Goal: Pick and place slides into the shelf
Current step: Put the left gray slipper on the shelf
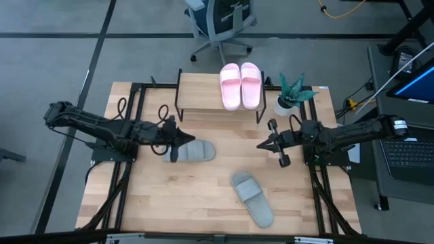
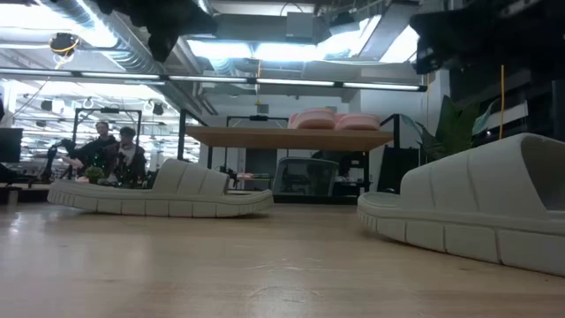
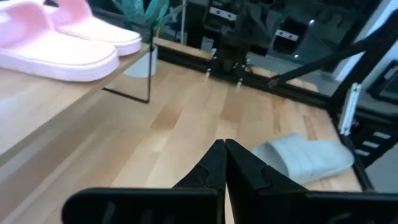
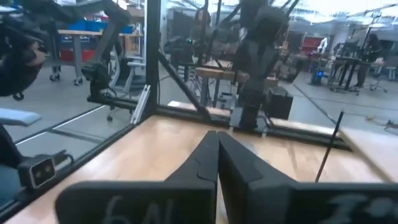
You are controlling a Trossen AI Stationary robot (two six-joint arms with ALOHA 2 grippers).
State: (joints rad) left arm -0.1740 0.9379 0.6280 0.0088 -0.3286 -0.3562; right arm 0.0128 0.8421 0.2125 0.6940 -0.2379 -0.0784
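Both arms are dark, basically black all over, chunky jointed segments with loose black cables looping off them near the wrists. Left tool [image 1: 182,138] and right tool [image 1: 261,144] each taper into two black wedge-shaped fingers. The right one has pale lettering, maybe "6N", too blurry to read.

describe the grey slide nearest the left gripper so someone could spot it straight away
Start at the wooden table and find the small shelf at its far edge, which carries two pink slides. In front of the shelf, near the table's middle, lies a grey-green slide beside the left gripper. The other grey slide lies alone at the near edge.
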